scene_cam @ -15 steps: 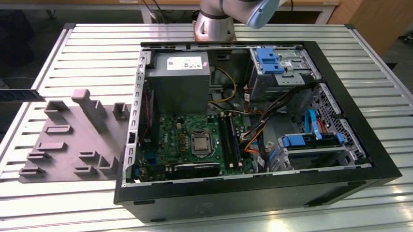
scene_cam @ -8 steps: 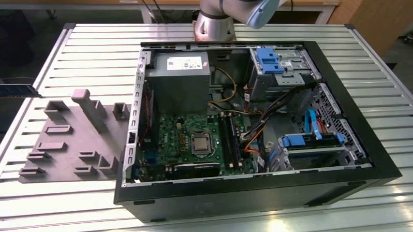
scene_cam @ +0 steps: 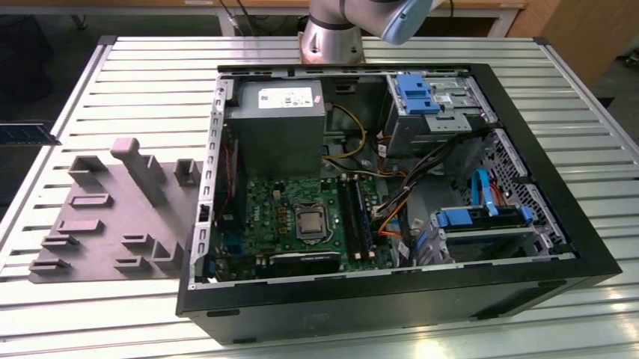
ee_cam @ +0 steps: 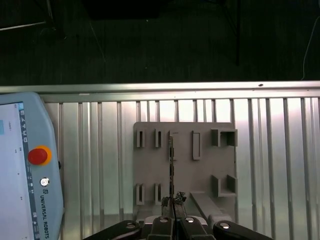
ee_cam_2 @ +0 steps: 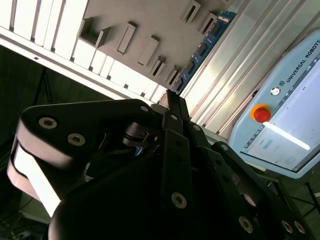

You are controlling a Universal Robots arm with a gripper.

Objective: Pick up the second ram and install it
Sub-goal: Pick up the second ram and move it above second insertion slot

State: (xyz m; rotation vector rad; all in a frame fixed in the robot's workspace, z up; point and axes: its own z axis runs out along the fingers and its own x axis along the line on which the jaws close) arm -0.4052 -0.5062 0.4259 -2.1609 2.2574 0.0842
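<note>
The second ram (ee_cam: 171,165), a thin dark board with black chips (ee_cam_2: 202,47), sticks out from my gripper (ee_cam: 173,201), which is shut on one of its ends in both wrist views. In the exterior view the ram (scene_cam: 25,134) juts in at the far left edge, in the air and clear of the grey holder tray (scene_cam: 100,224). In the first wrist view it runs edge-on over the tray (ee_cam: 205,170) and its empty pockets. The open computer case (scene_cam: 399,292) stands at the exterior view's right, with black memory slots (scene_cam: 352,213) on its green motherboard.
A teach pendant (ee_cam: 25,165) with a red stop button (ee_cam_2: 261,113) lies on the slatted metal table (scene_cam: 140,82) beside the tray. Inside the case are a power supply (scene_cam: 274,120), loose cables and blue drive brackets (scene_cam: 479,217). The arm's base (scene_cam: 334,34) stands behind the case.
</note>
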